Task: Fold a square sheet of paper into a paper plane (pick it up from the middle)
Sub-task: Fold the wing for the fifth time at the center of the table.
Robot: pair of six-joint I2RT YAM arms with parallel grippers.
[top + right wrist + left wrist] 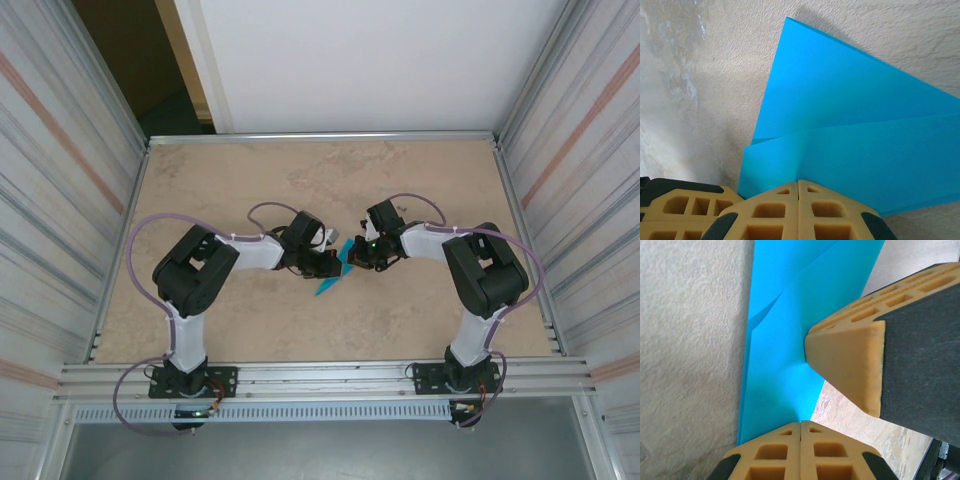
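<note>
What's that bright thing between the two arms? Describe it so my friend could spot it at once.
On the beige stone-patterned tabletop, look at its middle. Pinched between the left gripper and the right gripper is a thin turquoise-blue sheet of paper, folded into overlapping flaps. It is the only blue thing there.

Laboratory robot cell; stone-patterned table (300, 170) framed by aluminium rails (320, 372); ribbed metal walls (50, 170) at both side edges; white board (380, 60) behind far edge; left arm (195, 275) and right arm (485, 272) bolted at near edge.
</note>
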